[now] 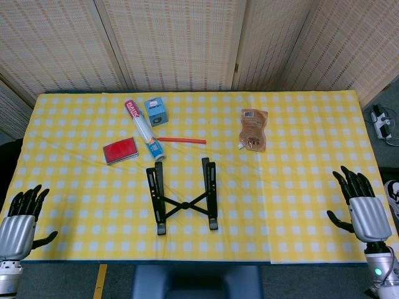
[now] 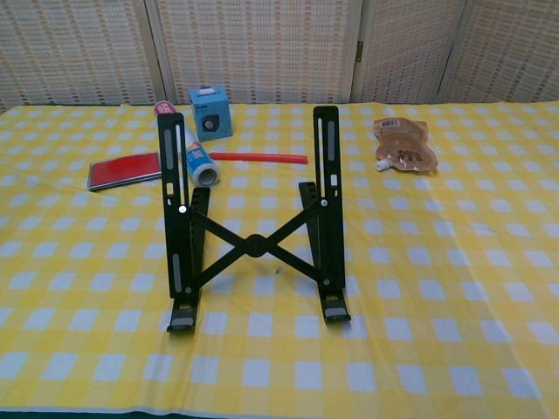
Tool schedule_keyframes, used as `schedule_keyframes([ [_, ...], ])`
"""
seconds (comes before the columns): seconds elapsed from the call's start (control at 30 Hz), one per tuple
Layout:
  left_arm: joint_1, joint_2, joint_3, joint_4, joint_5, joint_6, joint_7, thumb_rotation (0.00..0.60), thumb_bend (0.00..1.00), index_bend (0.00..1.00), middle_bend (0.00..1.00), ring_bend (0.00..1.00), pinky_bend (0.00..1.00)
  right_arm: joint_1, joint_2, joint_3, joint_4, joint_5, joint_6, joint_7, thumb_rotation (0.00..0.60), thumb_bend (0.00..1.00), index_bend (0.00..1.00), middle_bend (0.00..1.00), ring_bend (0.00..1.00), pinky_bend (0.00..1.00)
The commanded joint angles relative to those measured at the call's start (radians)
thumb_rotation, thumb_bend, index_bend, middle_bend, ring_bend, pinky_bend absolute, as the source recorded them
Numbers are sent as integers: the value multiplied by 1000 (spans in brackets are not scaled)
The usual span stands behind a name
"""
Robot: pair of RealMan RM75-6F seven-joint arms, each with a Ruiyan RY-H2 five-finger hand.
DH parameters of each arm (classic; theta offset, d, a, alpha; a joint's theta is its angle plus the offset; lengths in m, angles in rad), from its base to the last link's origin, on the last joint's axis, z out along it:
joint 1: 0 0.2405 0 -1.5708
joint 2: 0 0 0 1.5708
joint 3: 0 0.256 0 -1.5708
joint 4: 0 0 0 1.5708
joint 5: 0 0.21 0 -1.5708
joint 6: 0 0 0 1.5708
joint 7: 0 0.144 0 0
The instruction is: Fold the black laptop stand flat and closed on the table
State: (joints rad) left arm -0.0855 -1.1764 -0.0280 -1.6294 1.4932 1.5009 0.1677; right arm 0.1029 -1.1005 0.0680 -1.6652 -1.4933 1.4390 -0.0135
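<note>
Your worktop [image 1: 299,205] wears a yellow-and-white checked cloth, backed by woven screens [image 1: 174,43]. The black stand [image 1: 182,195] sits unfolded at centre front, its two rails raised and joined by a crossed brace. Behind it lie a red case [image 1: 120,151], a white tube [image 1: 144,130] whose lettering cannot be read, a blue box [image 1: 155,111], a red stick [image 1: 181,140] and a brown pouch [image 1: 254,129]. Your left hand [image 1: 20,222] and right hand [image 1: 362,207] hover above the near corners, fingers spread, holding nothing.
</note>
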Motion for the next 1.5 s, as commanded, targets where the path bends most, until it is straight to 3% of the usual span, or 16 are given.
schedule_keyframes([
  [0.03,-3,-2,-1,-2,2,-3,-2,600,96,99,60,30,0,-3,0,-1,2,1,4,5,600,289,0,0,0,0],
  [0.3,-46,-11,-20,-10,13,-46,-12,600,98,99,73,41,0,-7,3,1,8,-1,14,28,600,290,0,0,0,0],
  [0.5,-131,-7,-50,-47,15,-157,-132,600,100,99,85,52,0,-6,16,3,-1,-18,24,47,600,290,0,0,0,0],
  [0.67,-237,9,-73,-59,-4,-323,-303,600,101,95,128,90,0,-4,32,8,-17,-34,40,39,600,289,0,0,0,0],
  [0.8,-313,10,-92,-56,-37,-448,-436,600,100,31,132,97,0,-2,38,8,-28,-43,43,37,600,289,0,0,0,0],
  [1.03,-439,-18,-126,-15,-87,-665,-749,600,100,2,132,96,0,21,32,-6,-33,-54,-5,42,600,290,0,0,0,0],
  [1.3,-545,-81,-176,62,-119,-822,-1060,600,101,7,139,116,9,71,23,-19,-48,-81,-81,58,600,290,0,0,0,0],
  [1.5,-607,-138,-207,98,-108,-879,-1223,600,101,97,238,196,48,125,13,-22,-69,-99,-154,74,600,290,0,0,0,0],
])
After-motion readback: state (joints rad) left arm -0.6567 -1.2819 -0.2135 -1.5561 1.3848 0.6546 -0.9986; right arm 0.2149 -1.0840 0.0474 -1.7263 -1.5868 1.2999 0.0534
